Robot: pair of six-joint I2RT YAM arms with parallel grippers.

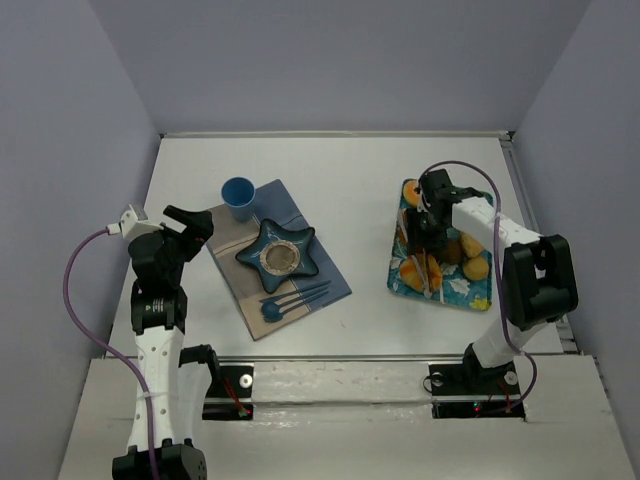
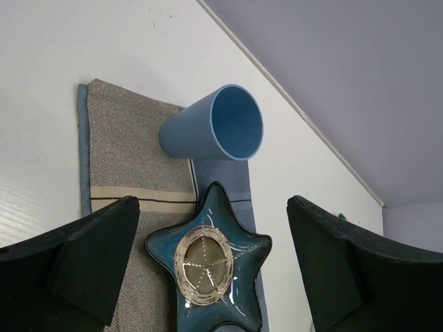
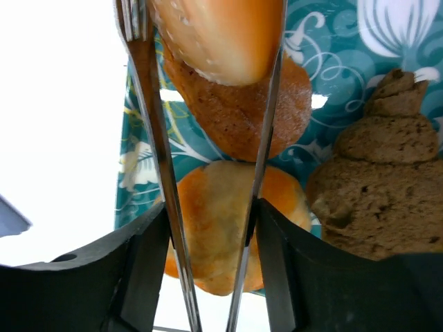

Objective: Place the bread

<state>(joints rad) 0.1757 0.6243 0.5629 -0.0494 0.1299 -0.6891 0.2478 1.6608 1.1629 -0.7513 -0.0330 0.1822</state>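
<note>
The bread [image 3: 221,34], a golden-brown oval roll, is pinched between the tips of metal tongs [image 3: 151,138] just above the teal floral tray [image 3: 332,41]. My right gripper [image 3: 211,214] is shut on the tongs, its dark fingers [image 3: 149,242] pressing both tong arms inward. In the top view the right gripper [image 1: 430,225] hangs over the tray [image 1: 455,297] with the bread showing past it. The blue star-shaped dish [image 1: 280,255] sits on a placemat at centre-left. My left gripper [image 2: 211,242] is open, hovering short of the star dish [image 2: 208,263].
Under the tongs lie a sugared brown doughnut [image 3: 242,117], an orange pastry [image 3: 221,221] and a brown swirled pastry [image 3: 387,180]. A blue cup [image 1: 238,195] stands on the placemat's far corner. Blue cutlery [image 1: 290,300] lies at the placemat's near edge.
</note>
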